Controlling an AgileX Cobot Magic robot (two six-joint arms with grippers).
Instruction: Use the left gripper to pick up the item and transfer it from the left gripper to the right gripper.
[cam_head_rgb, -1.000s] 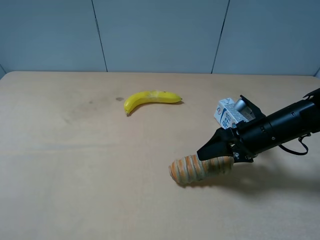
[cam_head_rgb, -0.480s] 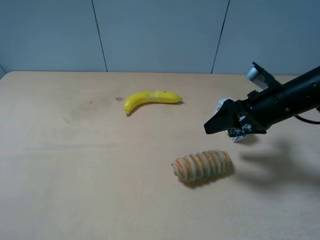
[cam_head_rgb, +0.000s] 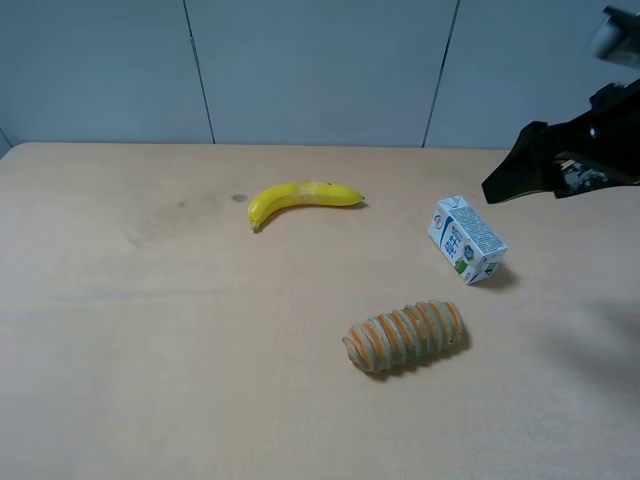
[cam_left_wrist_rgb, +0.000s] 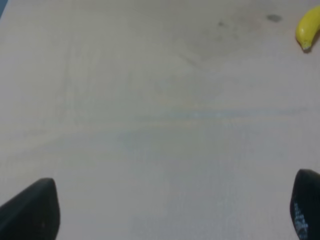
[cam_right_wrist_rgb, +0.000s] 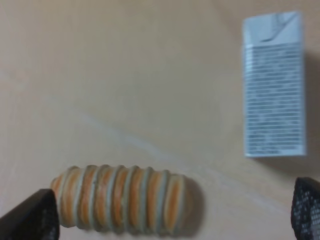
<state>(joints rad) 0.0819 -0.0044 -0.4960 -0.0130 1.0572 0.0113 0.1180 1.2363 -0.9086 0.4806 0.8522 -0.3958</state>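
Note:
The item (cam_head_rgb: 405, 335), a ribbed cylinder of tan and orange rings, lies on its side on the table, front right of centre. It also shows in the right wrist view (cam_right_wrist_rgb: 120, 205). My right gripper (cam_head_rgb: 505, 180) is open and empty, high at the right edge, well above and behind the item. Its fingertips (cam_right_wrist_rgb: 30, 217) show wide apart in the right wrist view. My left gripper (cam_left_wrist_rgb: 175, 212) is open and empty over bare table. It does not show in the exterior view, and only its two black fingertips (cam_left_wrist_rgb: 30, 210) are seen.
A yellow banana (cam_head_rgb: 303, 197) lies at the back centre; its tip shows in the left wrist view (cam_left_wrist_rgb: 309, 27). A white-blue carton (cam_head_rgb: 466, 240) lies behind the item, to the right, and shows in the right wrist view (cam_right_wrist_rgb: 274, 85). The wooden table (cam_head_rgb: 150, 330) ends at a grey wall.
My right gripper let go of the item, then rose and pulled back to the upper right. The item stays lying on the table. The carton is now uncovered.

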